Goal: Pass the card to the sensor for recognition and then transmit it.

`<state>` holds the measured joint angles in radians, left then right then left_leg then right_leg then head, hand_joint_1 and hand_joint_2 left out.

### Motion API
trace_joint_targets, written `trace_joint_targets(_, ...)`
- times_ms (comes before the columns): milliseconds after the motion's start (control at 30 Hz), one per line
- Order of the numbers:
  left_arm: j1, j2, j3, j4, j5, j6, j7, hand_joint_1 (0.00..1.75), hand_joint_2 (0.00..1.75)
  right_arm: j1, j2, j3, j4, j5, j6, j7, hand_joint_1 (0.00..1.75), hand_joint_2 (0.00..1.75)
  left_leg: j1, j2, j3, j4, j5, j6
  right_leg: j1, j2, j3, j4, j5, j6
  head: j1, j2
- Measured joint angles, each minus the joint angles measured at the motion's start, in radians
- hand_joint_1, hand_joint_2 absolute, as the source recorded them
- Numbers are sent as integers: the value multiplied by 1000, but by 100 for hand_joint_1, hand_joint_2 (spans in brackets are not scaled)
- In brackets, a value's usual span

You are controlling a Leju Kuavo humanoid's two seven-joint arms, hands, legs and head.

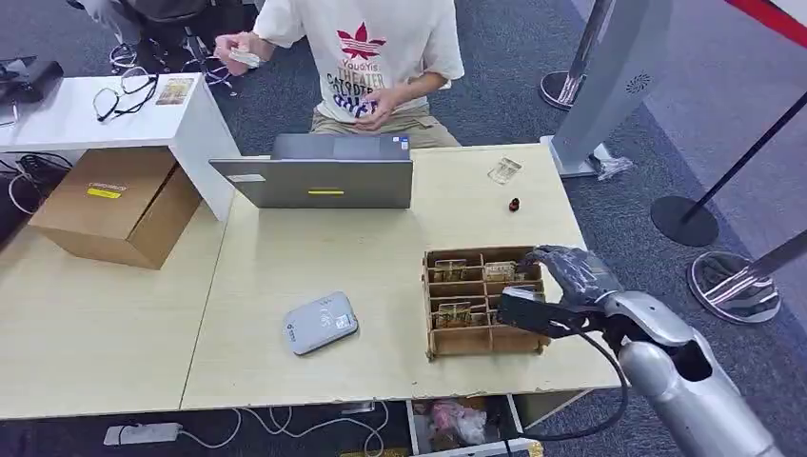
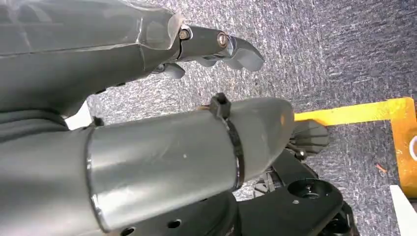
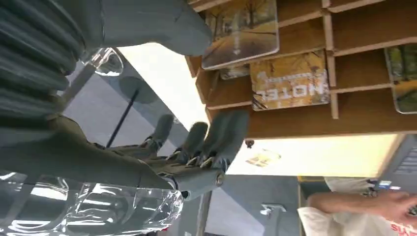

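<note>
1. The right hand (image 1: 561,271) hovers over the right end of the wooden card box (image 1: 483,303), at about four o'clock on the table (image 1: 285,257); its fingers (image 3: 216,135) are spread and hold nothing.
2. The cards (image 3: 290,81) sit in the box's slots (one reads "HOTEL").
3. The grey sensor (image 1: 321,323) lies at nine o'clock from the box, well apart.
4. The left hand (image 2: 216,46) hangs over carpet, fingers loose, holding nothing.

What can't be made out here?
- Head view: right hand covers the far right slots of the card box; whether it touches a card is hidden.
- Right wrist view: the hotel card lettering shows upside down, fine print blurred.
- Left wrist view: left hand partly cut off.
</note>
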<state>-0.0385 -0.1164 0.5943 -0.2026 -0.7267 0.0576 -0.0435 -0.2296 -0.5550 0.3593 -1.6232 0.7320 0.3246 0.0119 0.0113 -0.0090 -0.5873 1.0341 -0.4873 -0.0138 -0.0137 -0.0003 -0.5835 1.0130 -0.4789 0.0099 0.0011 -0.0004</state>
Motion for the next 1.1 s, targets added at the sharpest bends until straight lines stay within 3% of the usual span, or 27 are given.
trace_joint_targets(100, 0, 0, 6, 0, 0, 1, -1, 0, 0, -19, 3, 13, 1, -3, 2, -5, 44, 175, 0, 0, 0, 0, 0, 0, 0, 0, 0, 0, 0, 0, 0, 0)
trace_joint_targets(200, 0, 0, 7, 0, -1, 2, -1, 0, 0, -36, 9, 26, 2, -3, 2, -5, 58, 175, 0, 0, 0, 0, 0, 0, 0, 0, 0, 0, 0, 0, 0, 0)
trace_joint_targets(367, -1, 0, 7, 0, -8, 2, -1, 0, 0, -50, 28, 47, 11, -2, 3, -2, 44, 175, 0, 0, 0, 0, 0, 0, 0, 0, 0, 0, 0, 0, 0, 0)
trace_joint_targets(533, -1, 0, 8, 0, -8, 4, -1, 0, 0, -57, 44, 65, 25, -6, 2, -4, 47, 175, 0, 0, 0, 0, 0, 0, 0, 0, 0, 0, 0, 0, 0, 0)
trace_joint_targets(567, -1, 0, 8, 0, -8, 4, -1, 0, 0, -59, 47, 68, 28, -7, 2, -4, 56, 175, 0, 0, 0, 0, 0, 0, 0, 0, 0, 0, 0, 0, 0, 0)
trace_joint_targets(633, -1, 0, 9, 0, -6, 6, -1, 0, 0, -63, 53, 75, 36, -8, 2, -4, 51, 175, 0, 0, 0, 0, 0, 0, 0, 0, 0, 0, 0, 0, 0, 0)
trace_joint_targets(667, -1, 0, 10, 0, -4, 6, -1, 0, 0, -65, 56, 79, 42, -8, 2, -4, 70, 175, 0, 0, 0, 0, 0, 0, 0, 0, 0, 0, 0, 0, 0, 0)
trace_joint_targets(733, -1, 0, 14, 0, 0, 11, 0, 0, 0, -68, 61, 82, 52, -8, 1, -4, 66, 175, 0, 0, 0, 0, 0, 0, 0, 0, 0, 0, 0, 0, 0, 0)
trace_joint_targets(767, -1, 0, 16, 0, 2, 13, 1, 0, 0, -69, 64, 82, 57, -8, 0, -4, 77, 175, 0, 0, 0, 0, 0, 0, 0, 0, 0, 0, 0, 0, 0, 0)
trace_joint_targets(800, -1, 0, 17, 0, 3, 14, 2, 0, 0, -72, 68, 82, 64, -8, 0, -4, 106, 175, 0, 0, 0, 0, 0, 0, 0, 0, 0, 0, 0, 0, 0, 0)
trace_joint_targets(833, -1, 0, 19, 0, 6, 14, 2, 0, 0, -76, 70, 83, 69, -8, 0, -4, 101, 175, 0, 0, 0, 0, 0, 0, 0, 0, 0, 0, 0, 0, 0, 0)
trace_joint_targets(867, -1, 0, 21, 0, 6, 15, 2, 0, 0, -80, 72, 83, 74, -8, 0, -4, 80, 175, 0, 0, 0, 0, 0, 0, 0, 0, 0, 0, 0, 0, 0, 0)
trace_joint_targets(933, -1, 0, 24, 0, 6, 15, 2, 0, 0, -87, 77, 83, 83, -8, 0, -4, 93, 175, 0, 0, 0, 0, 0, 0, 0, 0, 0, 0, 0, 0, 0, 0)
trace_joint_targets(967, 0, 0, 25, 0, 6, 15, 2, 0, 0, -90, 79, 83, 88, -8, 0, -4, 84, 175, 0, 0, 0, 0, 0, 0, 0, 0, 0, 0, 0, 0, 0, 0)
trace_joint_targets(1067, -1, 0, 31, 0, 6, 15, 2, 0, 0, -98, 81, 83, 101, -8, 0, -4, 89, 175, 0, 0, 0, 0, 0, 0, 0, 0, 0, 0, 0, 0, 0, 0)
trace_joint_targets(1100, -1, 0, 32, 0, 6, 15, 2, 0, 0, -99, 81, 83, 105, -10, 0, -4, 80, 175, 0, 0, 0, 0, 0, 0, 0, 0, 0, 0, 0, 0, 0, 0)
